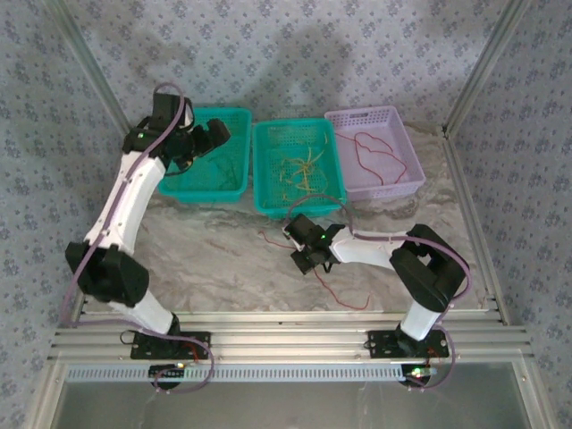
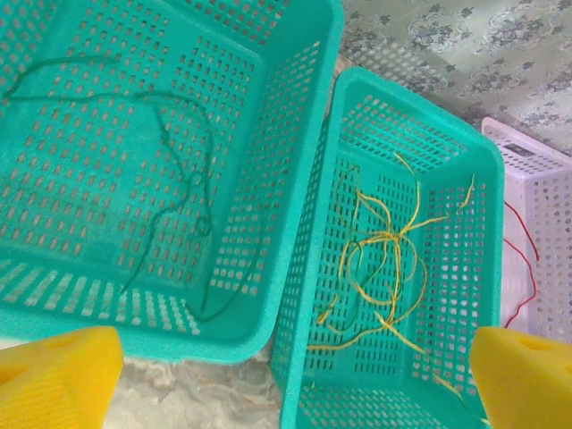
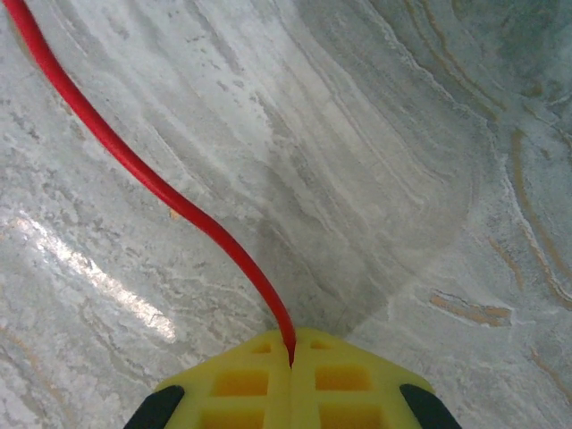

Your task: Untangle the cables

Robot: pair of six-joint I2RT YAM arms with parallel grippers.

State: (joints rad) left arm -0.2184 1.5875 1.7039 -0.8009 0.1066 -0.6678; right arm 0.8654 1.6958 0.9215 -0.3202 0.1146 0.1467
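Top view: left pincer (image 1: 210, 134) hangs over the left teal basket (image 1: 223, 113), with the green cable (image 1: 228, 170) on the basket floor just beside it. Right pincer (image 1: 302, 259) is low on the tabletop (image 1: 214, 259). The red cable (image 1: 332, 292) runs away from it across the marble. Yellow cables (image 1: 304, 170) sit in the middle teal basket (image 1: 295, 124) just beyond that pincer. A second red cable (image 1: 380, 152) is in the lilac basket (image 1: 362, 113), further off to its right.

Left wrist: left pincer (image 2: 290, 384) spread wide, yellow pads (image 2: 58, 375) at both lower corners, nothing between them. Green cable (image 2: 201, 188) ahead-left, yellow cables (image 2: 384, 241) ahead-right, each in its own basket.

Right wrist: right pincer (image 3: 290, 357) pressed together, pinching the red cable (image 3: 152, 179) at the tips. The cable runs forward-left from the tips, lying on the tabletop (image 3: 402, 179).
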